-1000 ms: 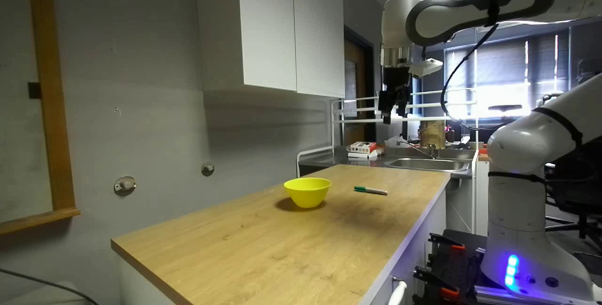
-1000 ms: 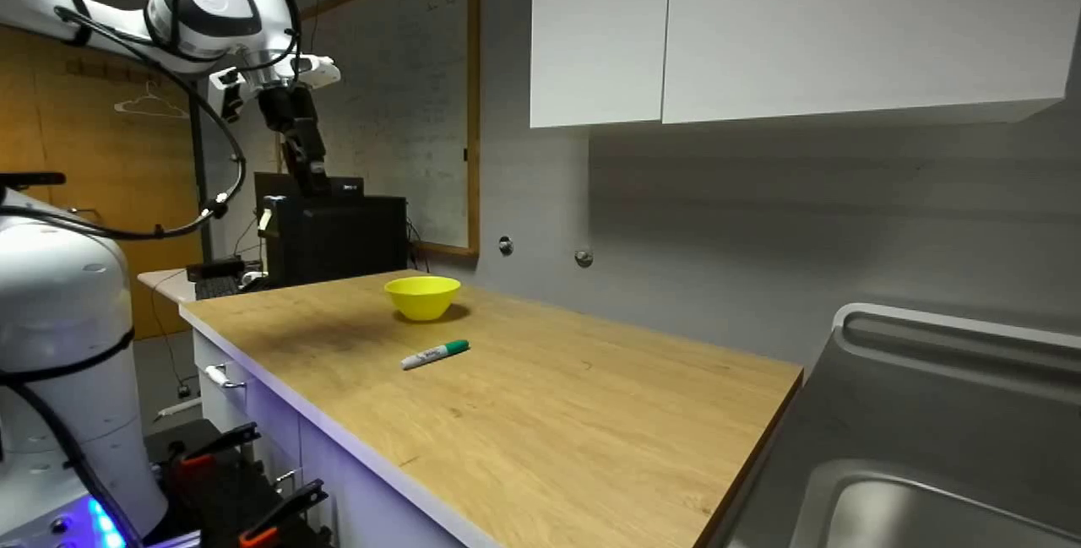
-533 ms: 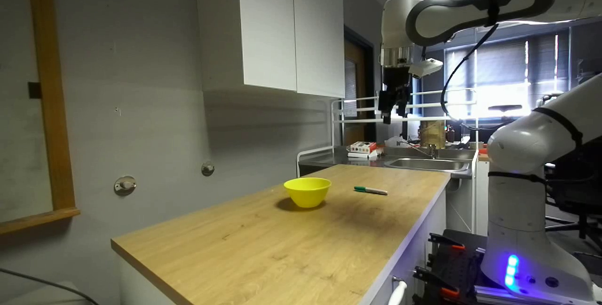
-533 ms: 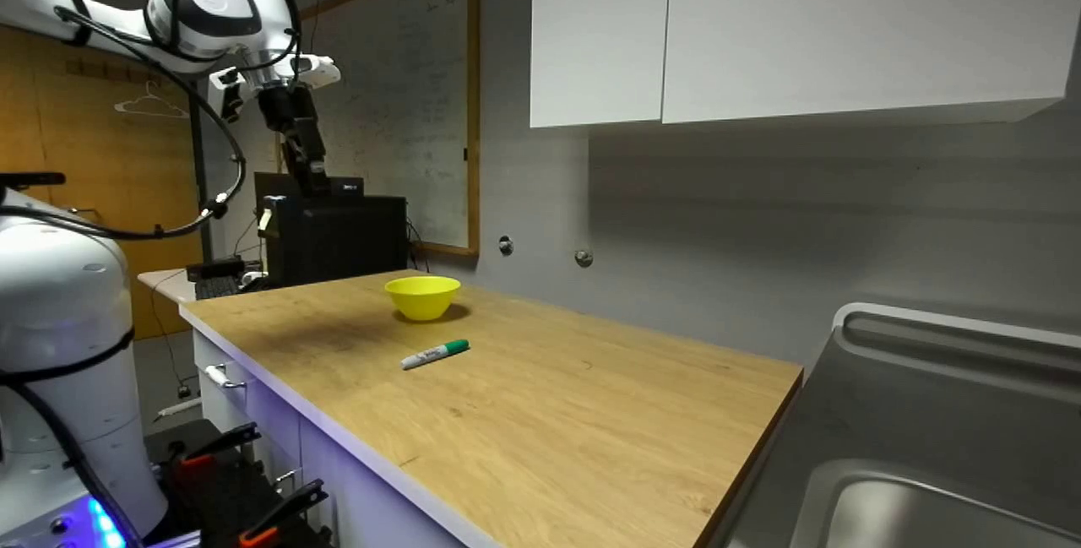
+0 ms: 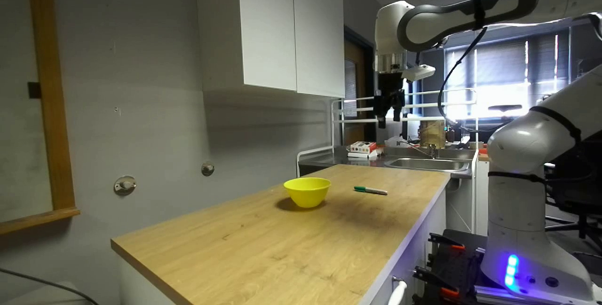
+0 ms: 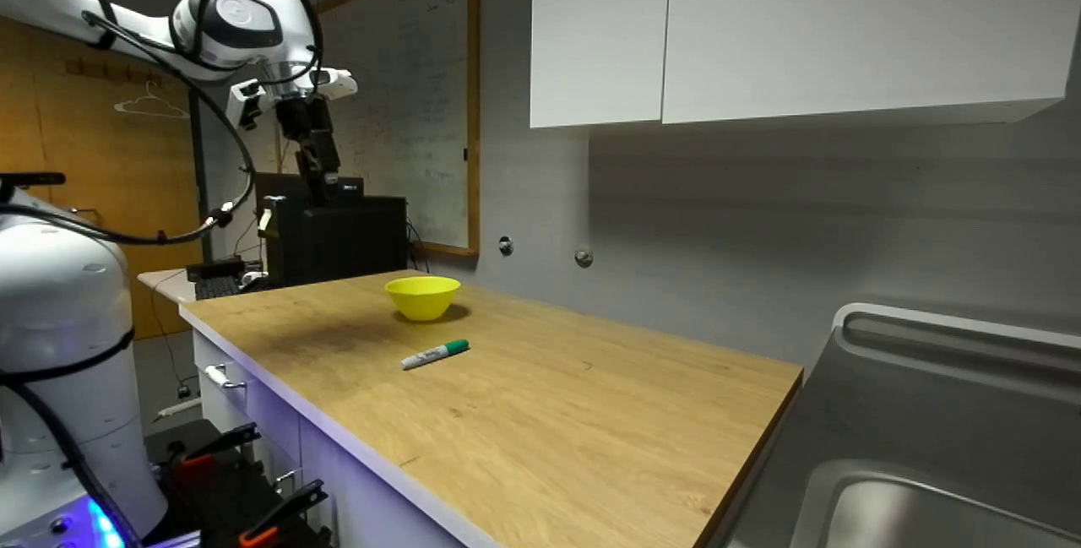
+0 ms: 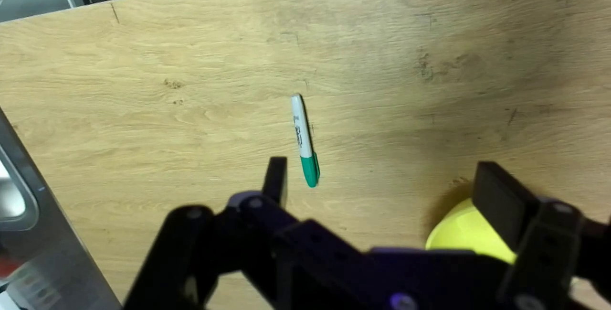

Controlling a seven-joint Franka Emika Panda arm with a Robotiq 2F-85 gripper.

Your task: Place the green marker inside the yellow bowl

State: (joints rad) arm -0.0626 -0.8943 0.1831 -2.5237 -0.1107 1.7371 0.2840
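The green marker, with a white barrel and green cap, lies flat on the wooden counter. It shows in both exterior views (image 5: 370,191) (image 6: 435,355) and in the wrist view (image 7: 303,131). The yellow bowl stands upright on the counter near the marker in both exterior views (image 5: 307,193) (image 6: 422,299). In the wrist view the bowl (image 7: 465,233) is partly hidden behind the gripper's right finger and linkage. My gripper (image 7: 382,169) is open and empty, its fingers wide apart. It hangs well above the counter in both exterior views (image 5: 390,119) (image 6: 323,192), touching neither thing.
The wooden counter (image 5: 254,248) runs along a grey wall. A white wall cabinet (image 5: 282,32) hangs above it. A metal sink (image 5: 425,164) adjoins one end, with a white rack (image 5: 333,121) nearby. A black computer case (image 6: 363,231) stands beyond the other end.
The arm and gripper have moved slightly down, and left in one exterior view, right in another. The marker and bowl have not moved.
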